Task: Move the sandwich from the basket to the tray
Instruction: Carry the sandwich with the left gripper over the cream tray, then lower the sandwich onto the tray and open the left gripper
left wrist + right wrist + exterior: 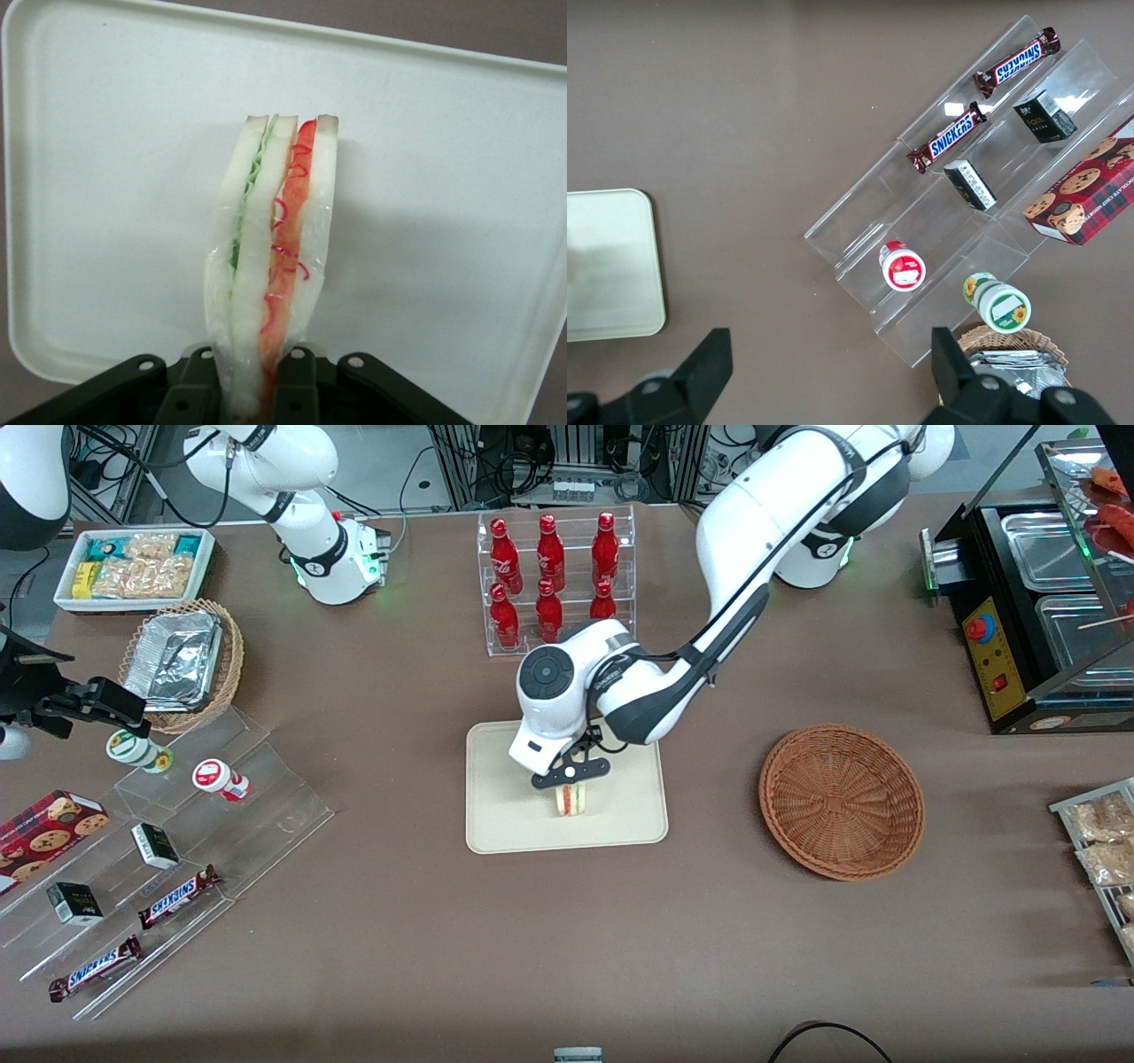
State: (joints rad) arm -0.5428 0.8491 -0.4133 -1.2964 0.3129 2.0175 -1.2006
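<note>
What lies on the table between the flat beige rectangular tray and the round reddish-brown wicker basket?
Only bare brown tabletop separates tray and basket, per the front view. The gripper holds the triangular sandwich over the tray.

My left arm reaches in from its base, elbow bent, forearm angled down toward the front camera — wrist turned so my gripper [572, 779] points straight down. My fingers [197, 390] are closed on the sandwich [572, 799], pinching it upright by its narrow end — it hangs just over the tray [496, 797].
</note>
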